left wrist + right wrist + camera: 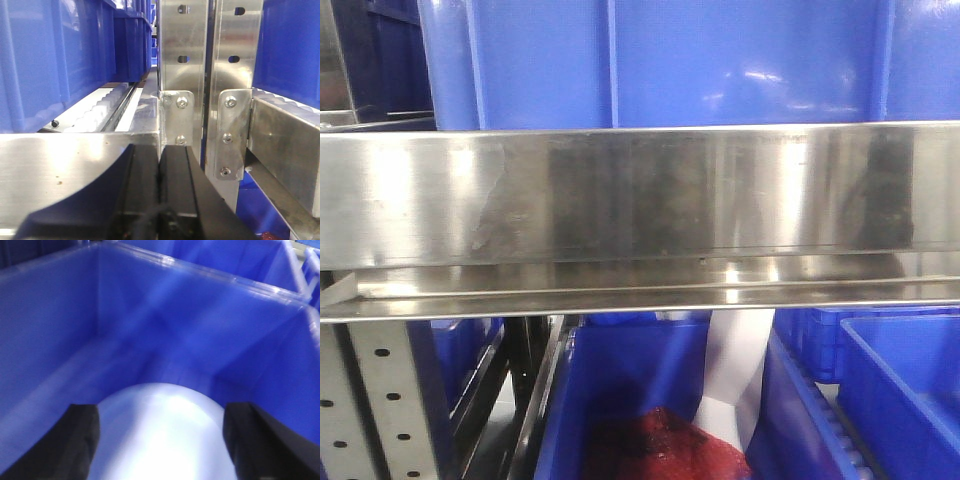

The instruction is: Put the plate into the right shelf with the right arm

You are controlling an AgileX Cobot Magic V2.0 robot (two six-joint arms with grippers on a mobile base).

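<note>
Right claw (160, 440) is spread wide with the white plate (162, 435) sitting between its fingers, hanging inside a blue bin (65, 330) on the steel shelf (640, 200). Left claw (160, 165) is pressed closed, empty, right by the shelf's perforated upright (182, 55).

Upper bin (660, 60): on the right shelf's (640, 190) top rail.
Lower bins (900, 400): under that rail, side by side.
Mesh bundle (660, 450): in the lower middle bin, near its front edge.
Plate (165, 435): between the right gripper's (160, 440) fingers (55, 450), over a bin's (150, 315) inside.
Left gripper (160, 165): before the shelf's uprights (180, 60).
</note>
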